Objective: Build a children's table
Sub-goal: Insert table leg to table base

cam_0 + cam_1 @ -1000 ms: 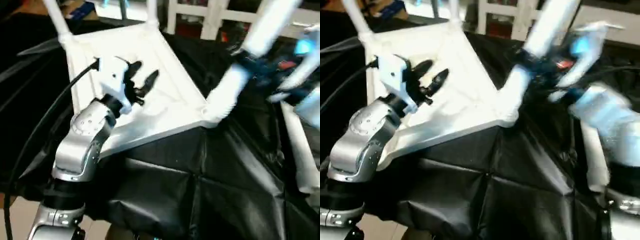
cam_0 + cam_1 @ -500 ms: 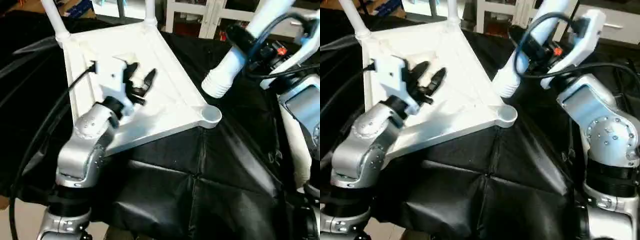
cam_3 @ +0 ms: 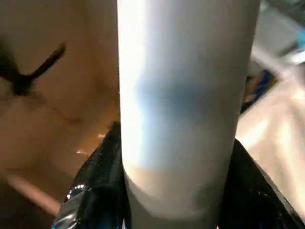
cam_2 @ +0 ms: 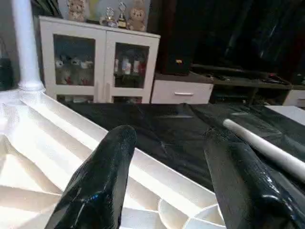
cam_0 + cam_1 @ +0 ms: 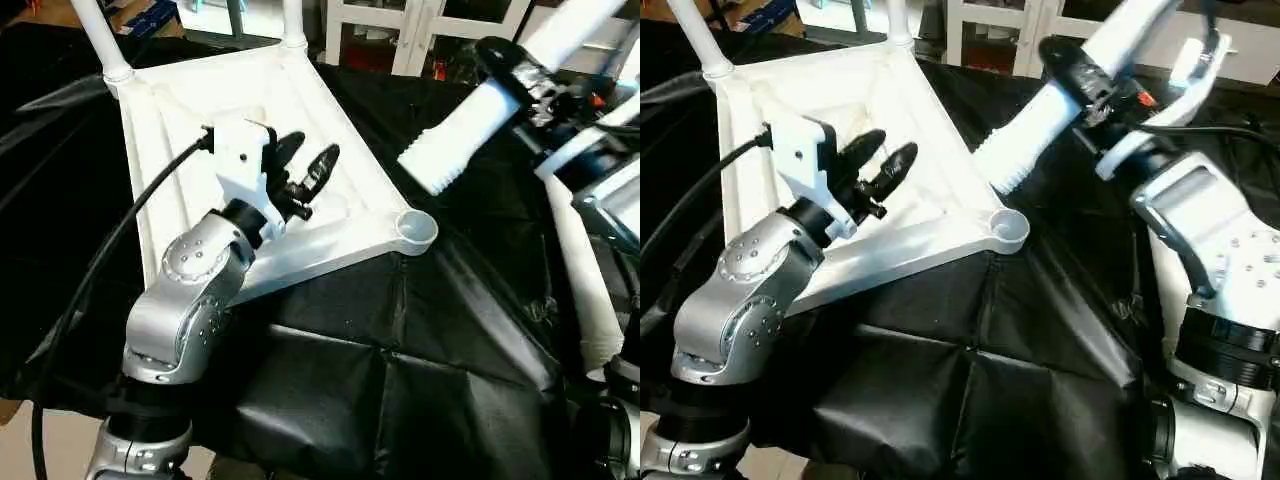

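Observation:
The children's table lies as a white tabletop (image 5: 330,110) upside down on the black-draped work table, ribs up. White tube legs stand in its two far corners (image 5: 100,40) (image 5: 292,18). The near right corner socket (image 5: 417,228) is empty. My right gripper (image 5: 1085,75) is shut on another white leg (image 5: 470,130), held tilted, its ribbed end hanging above and a little right of that socket. The tube (image 3: 181,95) sits between that gripper's black fingers. My left gripper (image 5: 305,165) hovers open over the tabletop's ribs, holding nothing.
A loose white leg (image 5: 585,290) lies on the black cloth (image 5: 400,360) at the right, beside my right arm. A white cabinet (image 4: 105,62) and white furniture frames (image 5: 420,30) stand behind the table. A black cable (image 5: 110,240) runs along my left arm.
The right gripper has lifted the leg's end up off the near right corner socket and leaned it lower. The left gripper drifted slightly right, still open.

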Motion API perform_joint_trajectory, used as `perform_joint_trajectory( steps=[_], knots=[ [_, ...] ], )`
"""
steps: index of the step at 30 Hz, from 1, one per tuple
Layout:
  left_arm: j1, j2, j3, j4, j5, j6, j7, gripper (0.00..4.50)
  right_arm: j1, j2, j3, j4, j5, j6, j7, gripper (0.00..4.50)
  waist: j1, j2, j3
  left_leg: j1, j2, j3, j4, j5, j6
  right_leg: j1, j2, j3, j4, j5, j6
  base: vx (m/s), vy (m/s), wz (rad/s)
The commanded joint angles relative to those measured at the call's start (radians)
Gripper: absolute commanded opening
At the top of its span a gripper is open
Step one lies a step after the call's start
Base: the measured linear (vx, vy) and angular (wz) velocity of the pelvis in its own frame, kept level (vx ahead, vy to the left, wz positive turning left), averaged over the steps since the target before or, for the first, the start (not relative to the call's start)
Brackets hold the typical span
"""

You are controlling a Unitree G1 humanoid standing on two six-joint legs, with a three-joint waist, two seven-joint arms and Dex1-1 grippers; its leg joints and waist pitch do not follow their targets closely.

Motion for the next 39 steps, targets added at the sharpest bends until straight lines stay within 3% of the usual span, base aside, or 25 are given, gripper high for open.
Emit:
perform_joint_trajectory(
  steps=[1,5,10,14,15,17,20,21,22,24,25,27,28,30,35,36,39],
  knots=[
    [0.004,-0.005,-0.003,-0.027,-0.017,0.019,-0.008,2.67,-0.012,0.000,-0.028,-0.007,0.119,-0.012,-0.029,1.81,0.000,-0.018,-0.082,0.031,-0.003,-0.005,-0.064,-0.150,0.041,0.062,-0.012,0.020,-0.071,-0.188,-0.106,0.000,0.000,0.00],
    [0.002,-0.002,0.002,-0.030,-0.018,0.026,0.001,2.67,-0.036,0.028,-0.072,0.000,0.251,-0.053,-0.091,1.81,-0.003,-0.018,-0.075,0.032,-0.003,-0.005,-0.068,-0.165,0.031,0.056,-0.011,0.020,-0.075,-0.208,-0.091,0.000,0.000,0.00],
    [0.001,-0.003,0.009,-0.037,-0.019,0.037,0.004,2.67,-0.061,0.046,-0.107,0.010,0.260,-0.049,-0.156,1.81,-0.005,-0.017,-0.075,0.032,-0.003,-0.005,-0.070,-0.122,0.022,0.059,-0.008,0.018,-0.070,-0.148,-0.094,0.000,0.000,0.00],
    [0.010,0.009,0.008,-0.036,-0.010,0.036,-0.001,2.67,-0.063,0.043,-0.103,0.005,0.260,-0.064,-0.186,1.81,-0.003,-0.017,-0.078,0.030,-0.005,-0.003,-0.070,-0.086,0.035,0.064,-0.008,0.019,-0.065,-0.069,-0.108,0.000,0.000,0.00],
    [0.017,0.025,0.001,-0.036,-0.001,0.032,-0.014,2.67,-0.049,0.006,-0.075,-0.001,0.245,-0.064,-0.185,1.81,-0.002,-0.013,-0.082,0.031,-0.006,-0.003,-0.069,-0.074,0.040,0.066,-0.008,0.018,-0.062,-0.048,-0.113,0.000,0.000,0.00],
    [0.026,0.053,-0.015,-0.035,0.017,0.022,-0.038,2.67,-0.033,-0.043,-0.034,-0.023,0.149,-0.052,-0.153,1.81,0.002,-0.016,-0.083,0.031,-0.005,-0.004,-0.067,-0.048,0.041,0.069,-0.004,0.017,-0.059,-0.014,-0.114,0.000,0.000,0.00],
    [0.065,0.155,-0.075,-0.045,0.048,0.007,-0.155,2.94,0.020,-0.148,0.110,-0.143,-0.208,-0.037,0.011,1.80,0.010,-0.012,-0.082,0.029,-0.007,-0.002,-0.067,-0.034,0.025,0.071,-0.005,0.017,-0.060,-0.014,-0.096,0.000,0.000,0.00],
    [0.090,0.203,-0.101,-0.062,0.037,0.011,-0.225,2.94,0.060,-0.201,0.218,-0.215,-0.407,-0.102,0.115,1.80,0.011,-0.011,-0.083,0.028,-0.008,-0.003,-0.069,-0.043,0.013,0.075,-0.009,0.019,-0.060,-0.034,-0.092,0.000,0.000,0.00],
    [0.090,0.203,-0.101,-0.062,0.037,0.011,-0.225,3.01,0.060,-0.201,0.218,-0.215,-0.407,-0.102,0.115,1.80,0.017,-0.010,-0.085,0.027,-0.005,-0.007,-0.069,-0.045,0.003,0.073,-0.012,0.017,-0.060,-0.047,-0.088,0.000,0.000,0.00],
    [0.109,0.236,-0.123,-0.066,0.044,-0.002,-0.269,3.29,0.086,-0.228,0.299,-0.243,-0.528,-0.171,0.179,1.80,0.014,-0.006,-0.083,0.035,0.000,-0.004,-0.072,-0.073,0.000,0.068,-0.015,0.021,-0.062,-0.063,-0.115,0.000,0.000,0.00],
    [0.114,0.242,-0.128,-0.065,0.047,-0.008,-0.277,3.29,0.091,-0.224,0.306,-0.243,-0.539,-0.182,0.182,1.80,0.013,-0.005,-0.082,0.037,0.000,-0.002,-0.072,-0.082,0.003,0.067,-0.014,0.023,-0.063,-0.068,-0.124,0.000,0.000,0.00],
    [0.138,0.263,-0.159,-0.050,0.065,-0.045,-0.310,3.41,0.137,-0.248,0.388,-0.235,-0.666,-0.307,0.256,1.80,0.020,-0.007,-0.084,0.039,0.007,-0.003,-0.073,-0.113,0.016,0.066,-0.019,0.024,-0.065,-0.091,-0.145,0.000,0.000,0.00],
    [0.138,0.263,-0.159,-0.050,0.065,-0.045,-0.310,3.48,0.137,-0.248,0.388,-0.235,-0.666,-0.307,0.256,1.80,0.019,-0.007,-0.079,0.040,0.006,-0.001,-0.074,-0.123,0.016,0.065,-0.018,0.026,-0.067,-0.103,-0.148,0.000,0.000,0.00],
    [0.152,0.268,-0.185,-0.035,0.079,-0.074,-0.324,3.73,0.176,-0.255,0.435,-0.224,-0.754,-0.395,0.309,1.80,0.022,-0.010,-0.082,0.042,0.009,-0.001,-0.074,-0.127,0.024,0.066,-0.017,0.028,-0.066,-0.101,-0.156,0.000,0.000,0.00],
    [0.163,0.243,-0.216,0.022,0.099,-0.108,-0.339,3.97,0.230,-0.185,0.436,-0.189,-0.962,-0.577,0.368,1.80,0.017,-0.008,-0.084,0.036,0.008,-0.003,-0.073,-0.131,0.036,0.070,-0.019,0.029,-0.062,-0.100,-0.172,0.000,0.000,0.00],
    [0.161,0.241,-0.239,0.057,0.115,-0.130,-0.357,3.99,0.239,-0.159,0.427,-0.172,-1.006,-0.635,0.367,1.80,0.017,0.002,-0.084,0.037,0.007,-0.005,-0.072,-0.138,0.036,0.068,-0.021,0.029,-0.063,-0.109,-0.179,0.000,0.000,0.00],
    [0.156,0.233,-0.249,0.092,0.119,-0.146,-0.369,3.67,0.246,-0.151,0.428,-0.159,-1.036,-0.691,0.368,1.80,0.014,0.001,-0.085,0.039,0.007,-0.005,-0.072,-0.152,0.041,0.070,-0.018,0.029,-0.064,-0.107,-0.180,0.000,0.000,0.00]
  ],
)
